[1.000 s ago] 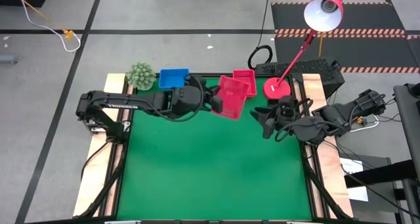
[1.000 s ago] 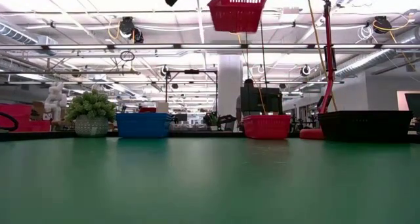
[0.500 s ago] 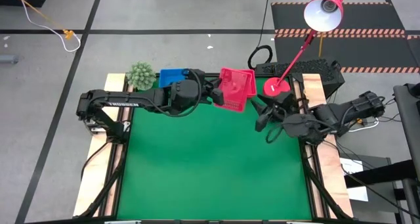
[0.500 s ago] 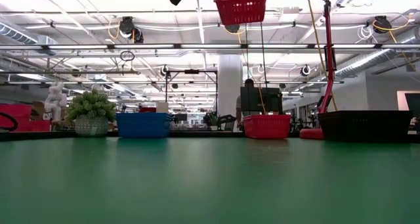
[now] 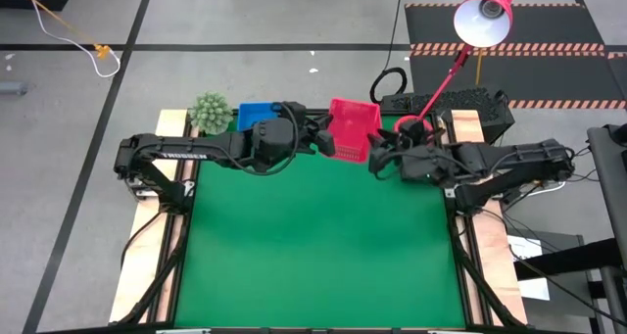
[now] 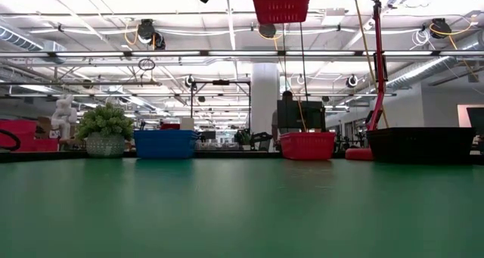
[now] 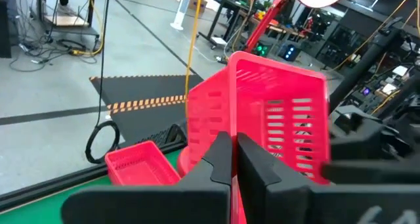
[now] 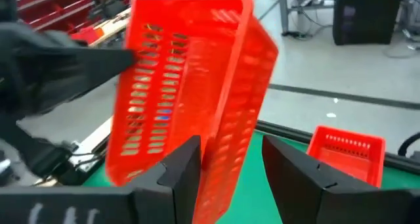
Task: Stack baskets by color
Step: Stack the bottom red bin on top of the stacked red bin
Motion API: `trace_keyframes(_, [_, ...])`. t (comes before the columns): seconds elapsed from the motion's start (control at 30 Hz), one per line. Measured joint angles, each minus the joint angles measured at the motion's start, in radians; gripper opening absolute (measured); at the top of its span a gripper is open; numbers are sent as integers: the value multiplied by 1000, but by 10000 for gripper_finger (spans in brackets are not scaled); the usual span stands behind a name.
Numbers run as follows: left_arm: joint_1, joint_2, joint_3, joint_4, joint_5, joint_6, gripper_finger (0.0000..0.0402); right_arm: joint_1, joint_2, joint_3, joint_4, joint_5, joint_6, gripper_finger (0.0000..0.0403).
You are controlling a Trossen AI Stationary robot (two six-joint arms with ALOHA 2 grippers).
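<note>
A red basket (image 5: 353,128) is hanging in the air near the top centre of the high view, tipped on its side, and it is showing at the very top of the low view well above the green table (image 5: 313,246). The left gripper (image 5: 321,141) is pinching one of its walls, fingers pressed together on the slatted plastic, as the left wrist view is showing at the lower middle of that frame. The right gripper (image 5: 377,160) is reaching in from the right side of the high view with its fingers spread, and in the right wrist view the basket's lower edge is sitting between them without being clamped.

A second red basket (image 6: 307,145) is resting on the table at the far edge, right of centre in the low view. A blue basket (image 6: 165,144) is sitting left of centre in that view, just beside a green plant ball (image 6: 105,129), and a black basket (image 6: 420,144) is sitting at the right. A red lamp (image 5: 482,16) is leaning over the upper right of the high view.

The step in hand looks like a handover or a two-handed steadying of the lifted red basket on its way to the red one on the table. The next move probably calls for the right gripper closing on the wall, then levelling the basket so it nests squarely into its match.
</note>
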Motion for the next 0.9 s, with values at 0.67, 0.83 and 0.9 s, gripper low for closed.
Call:
trace_keyframes(0.67, [5, 1, 0, 27, 66, 81, 50, -119, 0, 0, -11, -126, 25, 16])
trace_keyframes(0.83, [7, 1, 0, 31, 85, 186, 122, -169, 0, 0, -8, -129, 25, 6])
trace_keyframes(0.9, [11, 0, 0, 14, 87, 198, 161, -195, 0, 0, -8, -132, 28, 6])
